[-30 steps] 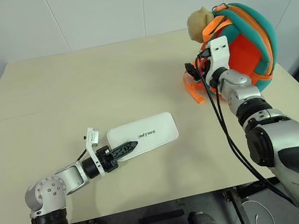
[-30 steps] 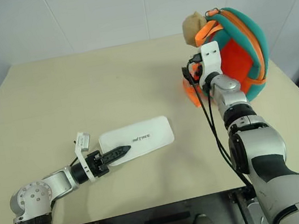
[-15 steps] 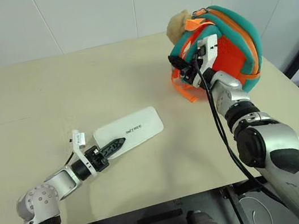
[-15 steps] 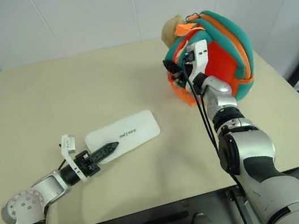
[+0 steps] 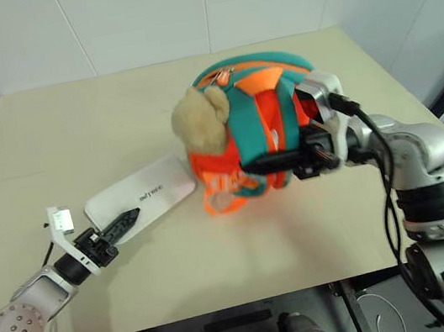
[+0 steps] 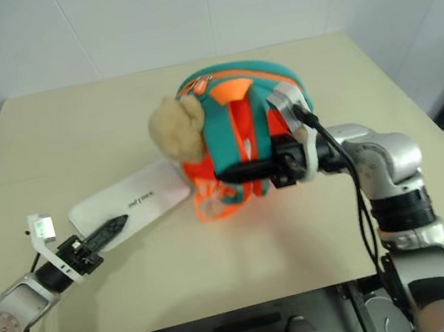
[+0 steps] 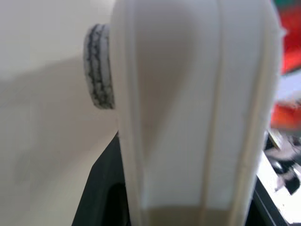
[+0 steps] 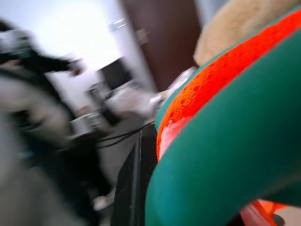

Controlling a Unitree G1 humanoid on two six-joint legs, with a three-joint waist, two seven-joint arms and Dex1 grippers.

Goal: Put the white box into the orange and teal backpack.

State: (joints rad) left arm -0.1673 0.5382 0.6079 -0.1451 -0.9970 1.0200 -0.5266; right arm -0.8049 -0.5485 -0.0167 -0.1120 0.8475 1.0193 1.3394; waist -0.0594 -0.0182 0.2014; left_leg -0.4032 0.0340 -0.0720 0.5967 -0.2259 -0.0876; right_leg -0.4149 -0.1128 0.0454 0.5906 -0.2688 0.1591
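While the orange and teal backpack (image 5: 257, 147) stands near the middle of the bench (image 5: 111, 116), its tan plush toy (image 5: 198, 125) faces my left side and its loose orange webbing hangs down just beside the white box (image 5: 141, 200). That box is held in my left hand a little above the bench, its far end right against the backpack's lower edge. My right hand (image 5: 260, 163) reaches level across the backpack's front, clenched on a teal strap. My left hand (image 5: 126, 222) lies low and nearly level, its dark fingertips gripping the near end of the box.
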